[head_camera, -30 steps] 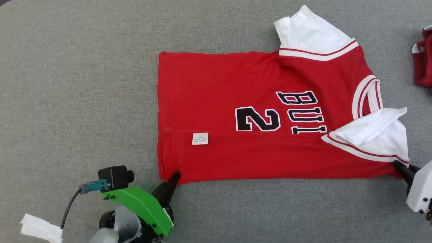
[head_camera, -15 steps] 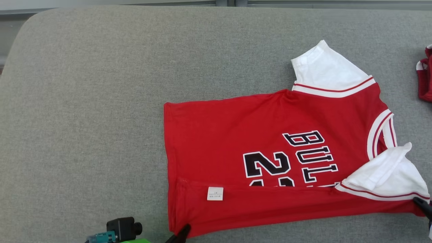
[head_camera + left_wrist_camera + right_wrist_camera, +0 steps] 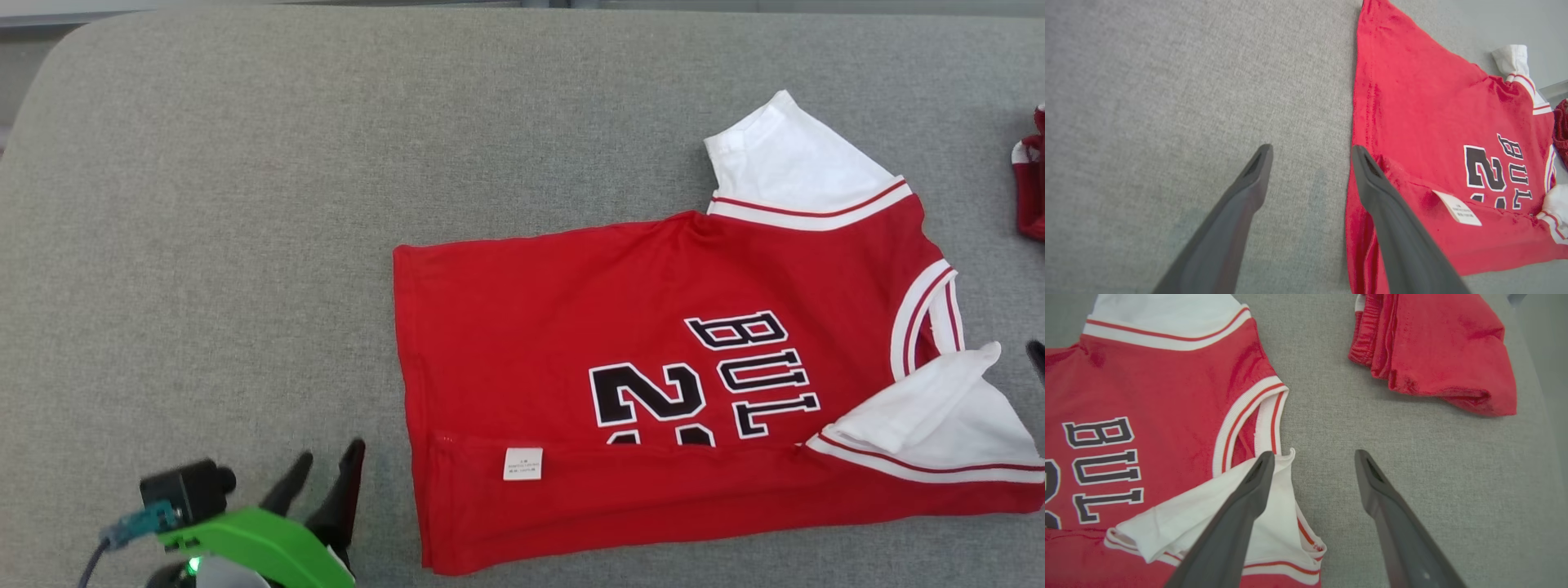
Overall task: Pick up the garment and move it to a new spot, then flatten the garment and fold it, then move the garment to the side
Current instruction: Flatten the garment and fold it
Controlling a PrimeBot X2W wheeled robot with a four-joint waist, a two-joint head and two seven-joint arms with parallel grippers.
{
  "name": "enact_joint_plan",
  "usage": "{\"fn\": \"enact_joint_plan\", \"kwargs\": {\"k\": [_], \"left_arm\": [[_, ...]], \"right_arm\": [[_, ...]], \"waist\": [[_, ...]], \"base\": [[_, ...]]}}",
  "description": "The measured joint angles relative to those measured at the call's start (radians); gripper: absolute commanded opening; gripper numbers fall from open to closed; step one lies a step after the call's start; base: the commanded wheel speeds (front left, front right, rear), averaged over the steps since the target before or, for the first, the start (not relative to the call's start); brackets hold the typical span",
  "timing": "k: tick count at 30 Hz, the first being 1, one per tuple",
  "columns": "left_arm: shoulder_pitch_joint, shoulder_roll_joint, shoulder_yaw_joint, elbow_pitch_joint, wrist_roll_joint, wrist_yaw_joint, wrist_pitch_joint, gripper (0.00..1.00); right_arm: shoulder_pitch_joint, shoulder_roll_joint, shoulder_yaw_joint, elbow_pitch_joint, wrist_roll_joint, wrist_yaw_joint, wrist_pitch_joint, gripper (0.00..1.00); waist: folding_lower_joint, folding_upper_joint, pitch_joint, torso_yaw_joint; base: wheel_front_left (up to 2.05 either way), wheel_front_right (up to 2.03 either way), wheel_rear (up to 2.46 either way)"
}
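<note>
Indoor workspace: grey fabric-covered table [image 3: 204,163]

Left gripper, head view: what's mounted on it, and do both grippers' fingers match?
The left gripper has two long, dark, tapered fingers on a bright green bracket carrying a small black camera with a teal connector and grey cable. The right gripper has the same dark tapered fingers.

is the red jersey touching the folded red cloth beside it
Apart. The right wrist view shows bare grey fabric surface between the red and white basketball jersey and the folded red cloth.
</note>
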Motion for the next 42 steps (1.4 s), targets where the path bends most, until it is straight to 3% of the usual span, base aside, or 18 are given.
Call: {"fn": "enact_joint_plan", "kwargs": {"k": [3, 7, 13, 16, 25, 40, 42], "left_arm": [[-0.132, 0.023, -0.007, 0.007, 0.062, 0.008, 0.01, 1.0], [-0.322, 0.008, -0.038, 0.055, 0.098, -0.006, 0.065, 1.0], [-0.575, -0.037, -0.094, 0.202, 0.124, -0.072, 0.109, 1.0], [-0.641, -0.066, -0.12, 0.266, 0.131, -0.104, 0.111, 1.0], [-0.709, -0.11, -0.156, 0.354, 0.145, -0.159, 0.093, 1.0], [-0.741, -0.102, -0.189, 0.346, 0.117, -0.217, 0.137, 1.0], [-0.744, -0.104, -0.195, 0.342, 0.11, -0.228, 0.144, 0.69]], "right_arm": [[-0.126, -0.035, 0.063, -0.057, -0.011, 0.0, 0.04, 1.0], [-0.354, -0.065, 0.152, -0.055, -0.062, 0.0, 0.107, 1.0], [-0.713, -0.068, 0.274, 0.111, -0.175, 0.0, 0.186, 1.0], [-0.82, -0.053, 0.33, 0.212, -0.223, 0.0, 0.191, 1.0], [-0.898, -0.032, 0.413, 0.37, -0.219, 0.001, 0.155, 1.0], [-0.932, -0.044, 0.458, 0.429, -0.187, -0.001, 0.146, 1.0], [-0.937, -0.038, 0.467, 0.436, -0.186, -0.001, 0.144, 0.96]], "waist": [[0.0, 0.0, 0.03, 0.002], [0.0, 0.0, 0.083, 0.011], [0.0001, 0.0, 0.189, 0.042], [0.0002, -0.0001, 0.237, 0.062], [0.0002, 0.0, 0.302, 0.131], [0.0001, 0.0, 0.325, 0.127], [0.0001, 0.0, 0.326, 0.127]], "base": [[0.0, 0.0, 0.0], [0.0, 0.0, 0.0], [0.0, 0.0, 0.0], [0.0, 0.0, 0.0], [0.0, 0.0, 0.0], [0.0, 0.0, 0.0], [0.0, 0.0, 0.0]]}}
